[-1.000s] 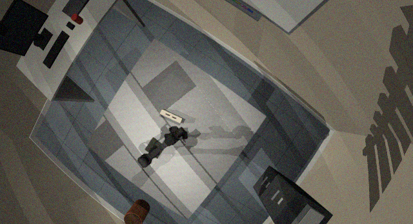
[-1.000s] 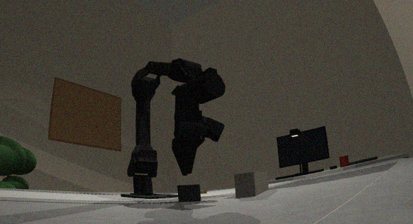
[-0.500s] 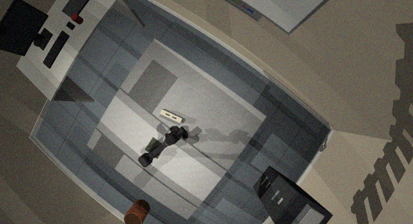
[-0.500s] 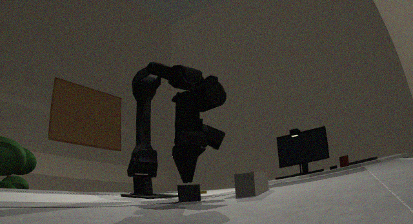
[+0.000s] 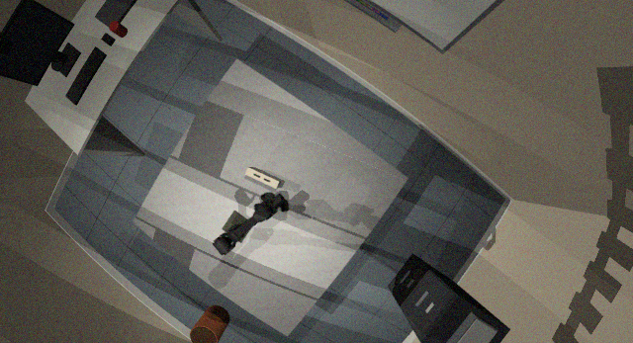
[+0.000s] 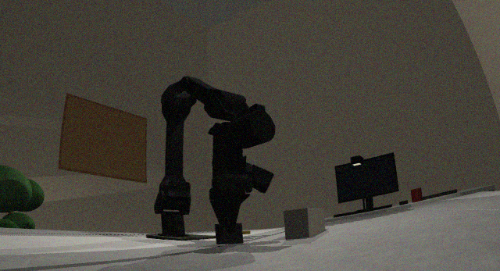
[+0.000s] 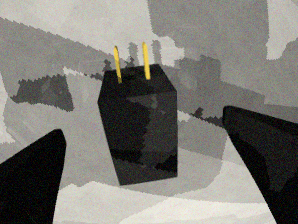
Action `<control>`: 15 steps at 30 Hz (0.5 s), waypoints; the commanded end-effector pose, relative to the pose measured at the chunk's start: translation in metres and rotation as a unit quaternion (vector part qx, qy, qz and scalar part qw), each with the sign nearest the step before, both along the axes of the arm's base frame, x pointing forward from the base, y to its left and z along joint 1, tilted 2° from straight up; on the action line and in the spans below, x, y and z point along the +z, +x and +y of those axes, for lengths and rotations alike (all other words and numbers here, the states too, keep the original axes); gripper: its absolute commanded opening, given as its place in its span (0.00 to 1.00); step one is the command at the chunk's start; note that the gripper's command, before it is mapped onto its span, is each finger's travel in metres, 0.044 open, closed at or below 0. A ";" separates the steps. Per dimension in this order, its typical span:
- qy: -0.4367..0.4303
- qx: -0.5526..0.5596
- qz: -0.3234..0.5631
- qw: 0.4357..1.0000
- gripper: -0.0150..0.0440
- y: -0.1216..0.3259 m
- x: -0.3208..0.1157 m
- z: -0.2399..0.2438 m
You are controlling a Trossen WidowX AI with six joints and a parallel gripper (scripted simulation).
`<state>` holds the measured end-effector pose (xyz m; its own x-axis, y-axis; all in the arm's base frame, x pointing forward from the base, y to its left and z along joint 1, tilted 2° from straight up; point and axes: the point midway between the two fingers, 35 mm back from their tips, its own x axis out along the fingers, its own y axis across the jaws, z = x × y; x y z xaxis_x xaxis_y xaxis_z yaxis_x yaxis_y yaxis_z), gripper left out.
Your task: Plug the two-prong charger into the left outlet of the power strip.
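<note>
The black charger (image 6: 229, 235) (image 7: 139, 132) sits on the table; its two yellow prongs (image 7: 146, 62) point to the top of the wrist view. My gripper (image 6: 228, 222) (image 7: 144, 125) is open, pointing down just above the charger. In the wrist view one finger is on each side of the charger, with a gap on both sides. The cream power strip (image 5: 263, 177) (image 6: 297, 224) stands apart from the charger, to its right in the exterior view. Two dark outlets show on its face in the top view. The charger is hidden by the arm in the top view.
The arm's base (image 5: 224, 244) (image 6: 173, 224) stands on the light table (image 5: 316, 155). Shadows of the arm fall across the table. A desk with a monitor (image 5: 34, 41) (image 6: 366, 178) and a red cup (image 5: 119, 29) (image 6: 416, 194) is farther off.
</note>
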<state>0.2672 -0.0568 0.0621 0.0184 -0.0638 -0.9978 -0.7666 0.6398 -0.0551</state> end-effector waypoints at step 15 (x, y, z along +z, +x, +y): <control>0.000 0.000 0.001 1.000 0.69 -0.001 -0.011 0.000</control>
<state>0.2663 -0.0567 0.0500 0.0140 -0.0631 -0.9979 -0.7669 0.6397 -0.0512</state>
